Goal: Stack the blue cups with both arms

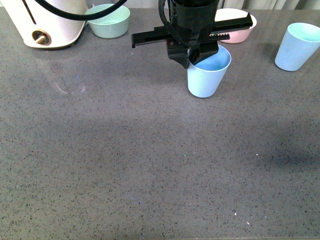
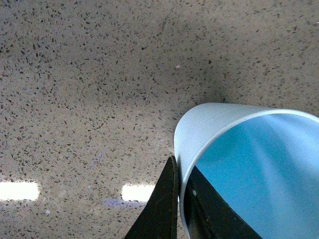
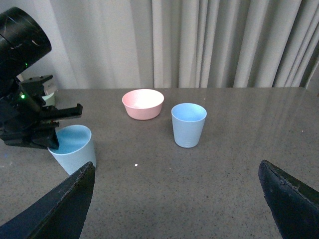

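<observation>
One pale blue cup (image 1: 207, 75) stands on the grey table in the middle back of the front view. My left gripper (image 1: 192, 55) is shut on its near-left rim, one finger inside and one outside, as the left wrist view shows (image 2: 180, 199) on the cup (image 2: 259, 164). The second blue cup (image 1: 297, 46) stands alone at the far right. My right gripper (image 3: 177, 199) is open and empty, well above the table, with that second cup (image 3: 189, 124) ahead of it and the held cup (image 3: 74, 147) off to one side.
A low green bowl (image 1: 108, 21) and a white appliance (image 1: 47, 22) stand at the back left. A pink bowl (image 1: 240, 25) sits behind the left arm, also in the right wrist view (image 3: 143, 103). Curtains hang behind the table.
</observation>
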`<state>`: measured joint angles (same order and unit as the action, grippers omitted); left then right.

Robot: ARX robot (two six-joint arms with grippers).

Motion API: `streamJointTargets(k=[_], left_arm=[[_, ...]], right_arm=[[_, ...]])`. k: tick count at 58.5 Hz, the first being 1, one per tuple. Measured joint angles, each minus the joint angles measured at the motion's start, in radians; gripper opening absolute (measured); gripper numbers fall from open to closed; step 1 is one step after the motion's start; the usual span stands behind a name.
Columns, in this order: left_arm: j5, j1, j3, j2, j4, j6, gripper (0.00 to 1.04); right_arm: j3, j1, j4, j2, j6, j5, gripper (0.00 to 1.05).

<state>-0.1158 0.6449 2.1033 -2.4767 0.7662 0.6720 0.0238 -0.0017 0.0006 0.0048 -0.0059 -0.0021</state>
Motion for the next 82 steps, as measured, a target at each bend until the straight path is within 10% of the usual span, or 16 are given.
streamJointTargets(k=[12, 41, 82], left_arm=[[0.013, -0.007, 0.049, -0.033, 0.002, 0.001, 0.02], [0.038, -0.037, 0.244, -0.110, 0.050, -0.016, 0.97], [-0.010, -0.139, -0.179, 0.232, -0.288, -0.060, 0.96]], right_arm=[[0.000, 0.000, 0.000, 0.000, 0.000, 0.000, 0.96], [0.000, 0.000, 0.000, 0.000, 0.000, 0.001, 0.96], [0.000, 0.000, 0.000, 0.000, 0.000, 0.001, 0.96]])
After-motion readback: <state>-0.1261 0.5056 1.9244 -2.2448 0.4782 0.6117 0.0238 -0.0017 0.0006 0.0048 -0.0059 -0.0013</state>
